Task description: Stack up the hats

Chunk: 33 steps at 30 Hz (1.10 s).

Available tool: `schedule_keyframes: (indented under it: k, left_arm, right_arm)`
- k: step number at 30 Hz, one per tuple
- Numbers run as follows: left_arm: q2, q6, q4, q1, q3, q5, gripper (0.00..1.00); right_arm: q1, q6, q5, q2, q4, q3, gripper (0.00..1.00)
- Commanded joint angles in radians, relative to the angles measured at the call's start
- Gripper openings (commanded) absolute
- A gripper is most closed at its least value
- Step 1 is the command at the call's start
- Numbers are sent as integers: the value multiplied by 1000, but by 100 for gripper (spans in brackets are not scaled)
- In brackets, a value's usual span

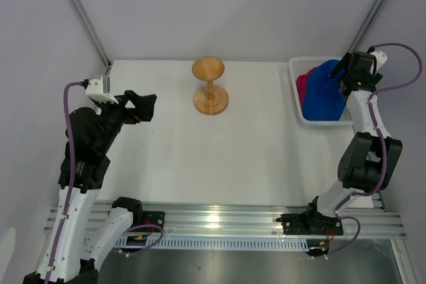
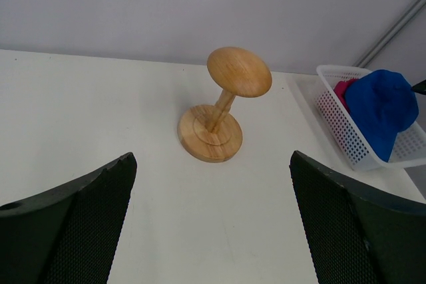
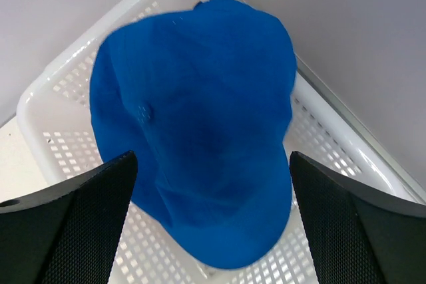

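The blue hat [image 1: 325,92] lies on top in the white basket [image 1: 318,122] at the far right corner of the table [image 1: 200,164], and it covers most of the pink fabric [image 1: 301,87] under it. For this reason I cannot tell whether one pink hat or two lie there. The right pincer [image 1: 349,75] hangs over the basket with its jaws spread wide and nothing between them. In the right wrist view the two fingers frame the crown of the blue hat, so it seems to be lined up to come down and take this hat first. The left pincer [image 1: 142,106] is also wide open and empty. It hovers over the left side of the table and looks toward the wooden stand [image 1: 210,88], which is bare, probably because the hats are meant to go there one upon another.
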Motion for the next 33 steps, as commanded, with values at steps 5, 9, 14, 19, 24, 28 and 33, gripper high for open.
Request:
schedule_keyframes:
  k: [5, 9, 14, 19, 24, 28, 33]
  left_arm:
    - [38, 29, 14, 52, 9, 77, 100]
    - [71, 32, 22, 69, 5, 109, 99]
    - [91, 35, 20, 89, 11, 134, 99]
    - [90, 40, 20, 107, 11, 163, 100]
    - [90, 40, 28, 110, 6, 195, 99]
    - [82, 41, 28, 110, 8, 192, 99]
    - [71, 41, 25, 110, 8, 221, 99]
  right_arm:
    - [3, -78, -4, 146, 19, 173, 99]
    - [3, -98, -68, 218, -4, 237, 90]
    - [3, -93, -74, 271, -45, 281, 70]
    - [3, -98, -76, 242, -58, 279, 13]
    - [4, -99, -102, 153, -64, 282, 0]
    - [21, -113, -159, 76, -62, 296, 0]
    - [131, -212, -134, -14, -62, 336, 0]
